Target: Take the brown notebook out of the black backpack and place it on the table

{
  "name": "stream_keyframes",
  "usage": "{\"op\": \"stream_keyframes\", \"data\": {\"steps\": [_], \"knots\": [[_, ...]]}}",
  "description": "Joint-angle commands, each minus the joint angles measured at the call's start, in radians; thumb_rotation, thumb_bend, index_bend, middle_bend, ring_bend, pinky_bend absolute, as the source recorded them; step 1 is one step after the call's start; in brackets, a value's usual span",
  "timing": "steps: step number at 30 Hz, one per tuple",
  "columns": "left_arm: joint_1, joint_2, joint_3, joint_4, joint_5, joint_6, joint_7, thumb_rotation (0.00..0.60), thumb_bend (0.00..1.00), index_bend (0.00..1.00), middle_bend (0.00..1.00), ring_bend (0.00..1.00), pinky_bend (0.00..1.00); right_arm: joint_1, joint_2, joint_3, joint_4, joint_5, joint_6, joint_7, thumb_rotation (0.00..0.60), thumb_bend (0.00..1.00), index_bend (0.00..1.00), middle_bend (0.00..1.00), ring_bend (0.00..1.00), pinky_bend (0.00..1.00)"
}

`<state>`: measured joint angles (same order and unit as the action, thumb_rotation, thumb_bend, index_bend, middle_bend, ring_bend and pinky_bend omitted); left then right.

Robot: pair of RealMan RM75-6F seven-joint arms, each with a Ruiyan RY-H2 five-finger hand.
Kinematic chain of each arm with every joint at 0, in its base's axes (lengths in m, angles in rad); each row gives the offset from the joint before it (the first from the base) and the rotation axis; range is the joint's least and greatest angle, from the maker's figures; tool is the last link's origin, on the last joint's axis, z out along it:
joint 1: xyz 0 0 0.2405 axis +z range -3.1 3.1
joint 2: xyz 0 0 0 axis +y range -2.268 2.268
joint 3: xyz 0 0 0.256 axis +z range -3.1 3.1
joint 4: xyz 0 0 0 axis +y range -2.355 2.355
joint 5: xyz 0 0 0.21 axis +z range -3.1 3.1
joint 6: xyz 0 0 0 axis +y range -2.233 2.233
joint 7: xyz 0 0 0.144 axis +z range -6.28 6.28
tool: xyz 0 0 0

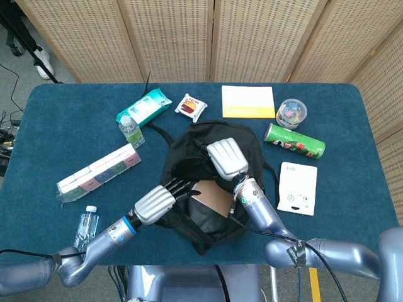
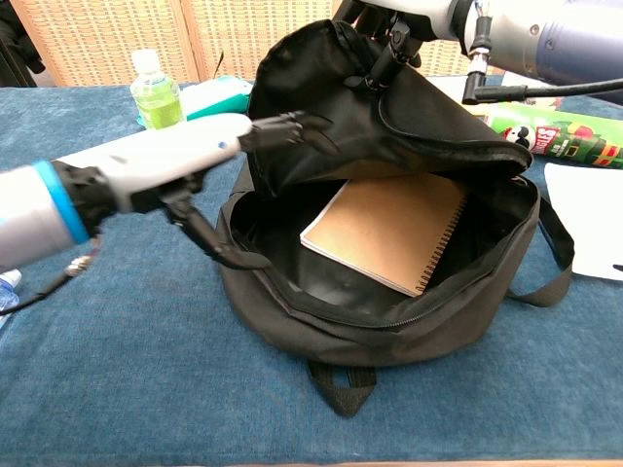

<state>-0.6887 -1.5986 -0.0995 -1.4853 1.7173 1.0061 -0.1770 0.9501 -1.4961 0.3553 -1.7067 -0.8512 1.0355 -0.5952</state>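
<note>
The black backpack lies open in the middle of the table. Inside it the brown spiral notebook lies flat and in plain sight. My right hand grips the backpack's top flap and holds it raised. My left hand is at the left rim of the opening, its dark fingers stretched out towards the inside and holding nothing. They are above and to the left of the notebook, not touching it.
Left of the bag are a green bottle, a teal wipes pack, a row of tissue packs and a clear bottle. On the right lie a yellow pad, a green can and a white card.
</note>
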Motion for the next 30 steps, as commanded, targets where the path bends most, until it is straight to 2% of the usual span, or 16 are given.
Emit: {"op": "stream_keyframes", "data": {"steps": [1, 6, 12, 22, 30], "knots": [[-0.041, -0.073, -0.011, 0.058, -0.037, -0.046, 0.011, 0.6, 0.18, 0.18, 0.0, 0.0, 0.04, 0.002, 0.011, 0.0, -0.008, 0.012, -0.009, 0.014, 0.6, 0.65, 0.69, 0.7, 0.73, 0.7], [-0.081, -0.149, -0.025, 0.116, -0.066, -0.064, 0.022, 0.6, 0.17, 0.19, 0.0, 0.0, 0.04, 0.005, 0.043, 0.007, -0.026, 0.017, -0.014, 0.04, 0.6, 0.65, 0.69, 0.7, 0.73, 0.7], [-0.097, -0.197, -0.018, 0.164, -0.082, -0.049, -0.002, 0.6, 0.17, 0.19, 0.0, 0.0, 0.04, 0.006, 0.084, 0.01, -0.044, 0.039, -0.046, 0.085, 0.6, 0.65, 0.69, 0.7, 0.73, 0.7], [-0.135, -0.229, -0.025, 0.214, -0.118, -0.082, 0.007, 0.6, 0.16, 0.19, 0.0, 0.0, 0.04, 0.01, 0.109, -0.017, -0.05, 0.016, -0.073, 0.116, 0.6, 0.65, 0.69, 0.7, 0.73, 0.7], [-0.189, -0.279, -0.044, 0.302, -0.162, -0.14, 0.04, 0.6, 0.15, 0.19, 0.0, 0.0, 0.04, 0.026, 0.122, -0.022, -0.061, 0.005, -0.088, 0.146, 0.6, 0.65, 0.69, 0.7, 0.73, 0.7]]}}
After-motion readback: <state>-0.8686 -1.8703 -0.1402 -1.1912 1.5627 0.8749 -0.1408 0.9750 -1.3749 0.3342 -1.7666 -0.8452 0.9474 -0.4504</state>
